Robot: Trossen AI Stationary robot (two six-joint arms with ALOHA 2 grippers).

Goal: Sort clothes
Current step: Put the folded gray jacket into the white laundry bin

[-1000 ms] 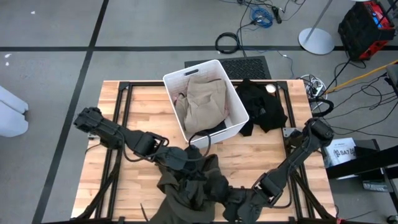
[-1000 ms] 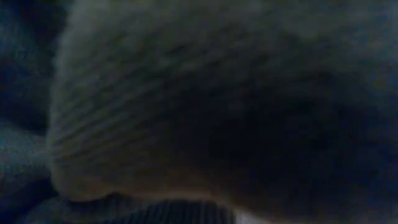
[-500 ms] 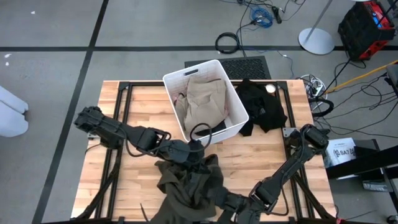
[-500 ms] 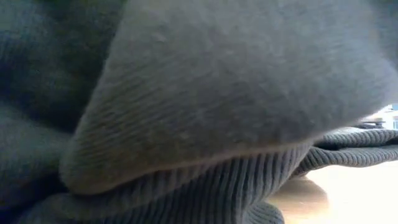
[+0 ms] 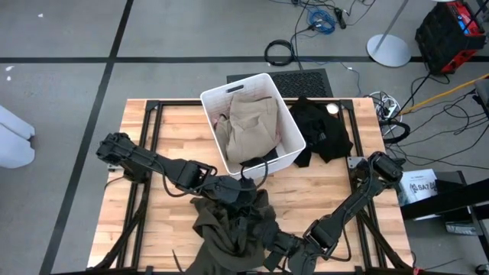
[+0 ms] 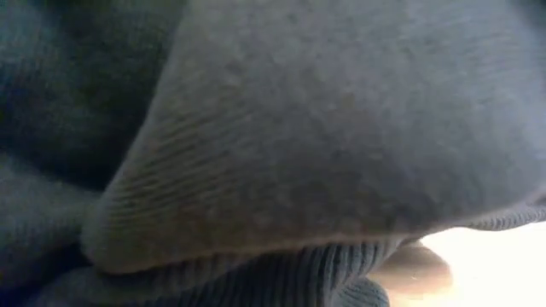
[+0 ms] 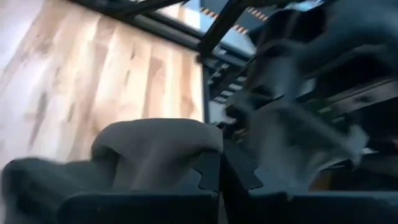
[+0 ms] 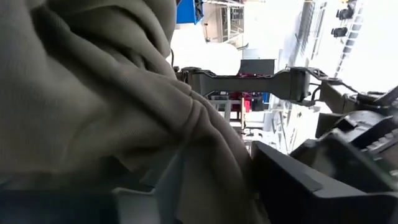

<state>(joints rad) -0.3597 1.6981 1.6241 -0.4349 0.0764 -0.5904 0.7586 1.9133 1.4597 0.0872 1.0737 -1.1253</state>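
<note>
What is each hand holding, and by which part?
Left hand pinches a fold of the olive garment; right hand has fabric between its fingers, grip unclear.

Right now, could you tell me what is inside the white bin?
The white bin holds a khaki tan garment lying on top, with a bit of pale pink fabric at its edge and dark fabric showing at the near end. Anything beneath is covered.
</note>
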